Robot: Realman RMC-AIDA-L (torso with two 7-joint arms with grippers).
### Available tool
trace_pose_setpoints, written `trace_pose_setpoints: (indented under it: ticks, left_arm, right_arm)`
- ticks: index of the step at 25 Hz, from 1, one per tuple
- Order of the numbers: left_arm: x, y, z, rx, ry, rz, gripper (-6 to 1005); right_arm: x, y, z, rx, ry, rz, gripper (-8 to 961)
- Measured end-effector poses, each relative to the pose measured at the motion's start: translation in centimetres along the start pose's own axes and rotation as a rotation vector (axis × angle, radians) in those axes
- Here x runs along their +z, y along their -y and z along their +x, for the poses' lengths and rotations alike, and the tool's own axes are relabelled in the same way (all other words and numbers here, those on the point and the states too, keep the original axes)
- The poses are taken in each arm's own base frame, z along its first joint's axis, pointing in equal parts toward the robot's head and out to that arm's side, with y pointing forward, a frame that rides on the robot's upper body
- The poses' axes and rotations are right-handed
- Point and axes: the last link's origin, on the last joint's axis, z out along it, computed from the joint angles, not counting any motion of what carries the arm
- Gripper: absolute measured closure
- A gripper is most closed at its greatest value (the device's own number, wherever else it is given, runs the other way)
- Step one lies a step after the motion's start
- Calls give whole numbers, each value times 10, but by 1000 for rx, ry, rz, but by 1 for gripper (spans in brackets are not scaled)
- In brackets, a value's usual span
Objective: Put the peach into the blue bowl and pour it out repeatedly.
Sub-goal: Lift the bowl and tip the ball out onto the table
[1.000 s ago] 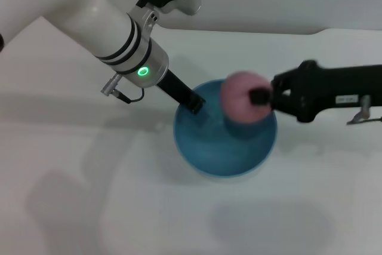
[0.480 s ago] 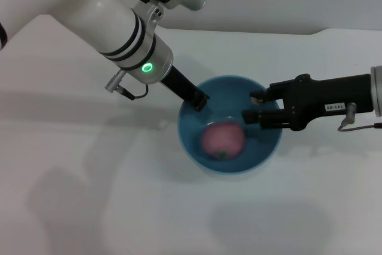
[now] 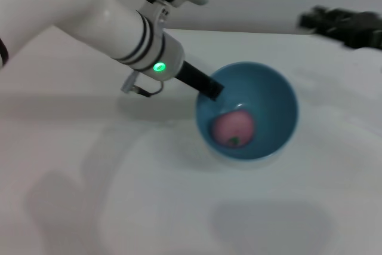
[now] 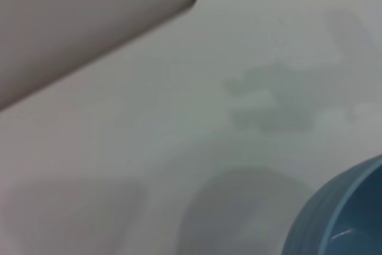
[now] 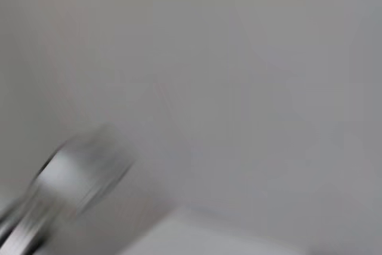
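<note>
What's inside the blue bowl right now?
The peach lies inside the blue bowl, low against its near wall. The left gripper holds the rim; the bowl floor under the peach is hidden.

Blue bowl [image 3: 247, 110]: sits mid-table, its open mouth free above you; peach [image 3: 233, 128] lies inside. Left gripper [image 3: 210, 88] grips the bowl's left rim, its arm barring approach from that side. Right gripper [image 3: 343, 23]: far right, well apart. White table [image 3: 179, 207]: bare in front for your passage.
</note>
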Motion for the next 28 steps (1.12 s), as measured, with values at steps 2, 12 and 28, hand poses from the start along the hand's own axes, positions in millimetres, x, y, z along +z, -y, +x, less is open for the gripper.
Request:
trace_pose_setpoints:
  ticks: [2,12,28]
  left_arm:
    - [9,-5,0,13,-59,-6,1001]
    - [37,-18,-9,162,-357,159,1000]
    - [42,-45,-31,810,-744,486,1000]
  right_arm:
    - [-20,13,1,64,108,72,439]
    - [-107,40,44,231,499,335,454]
    - [-107,42,55,267,486,361,478]
